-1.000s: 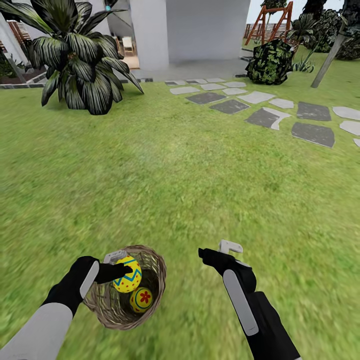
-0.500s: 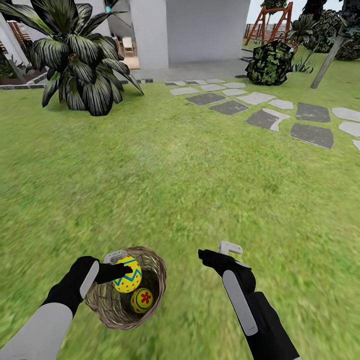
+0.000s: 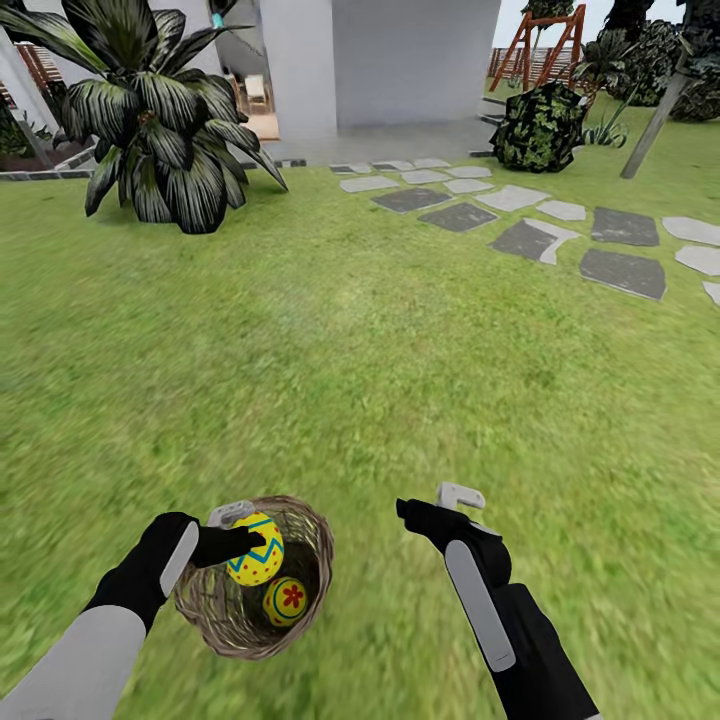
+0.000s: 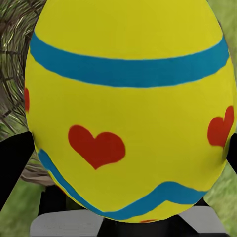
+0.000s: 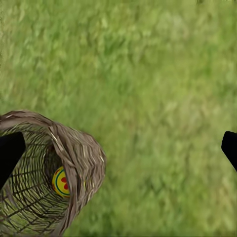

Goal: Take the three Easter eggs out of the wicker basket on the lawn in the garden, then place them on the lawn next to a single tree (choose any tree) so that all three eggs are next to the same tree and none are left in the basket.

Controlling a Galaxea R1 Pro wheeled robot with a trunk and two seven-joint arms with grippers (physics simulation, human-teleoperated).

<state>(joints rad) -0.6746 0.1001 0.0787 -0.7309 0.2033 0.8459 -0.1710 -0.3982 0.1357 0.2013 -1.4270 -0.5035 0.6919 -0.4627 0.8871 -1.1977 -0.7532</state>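
Unmoved, left end effector (image 3: 232,532) grips egg (image 3: 254,548).

The lawn (image 3: 380,340) lies open ahead of and around the wicker basket (image 3: 305,610), with bare grass between it and the right gripper (image 3: 432,503). Over the basket's mouth the left gripper (image 3: 240,530) and its held egg (image 3: 255,550) block the far left part. Far off stand a broad-leaved plant (image 3: 160,120), stepping stones (image 3: 530,235) and a shrub (image 3: 540,125).
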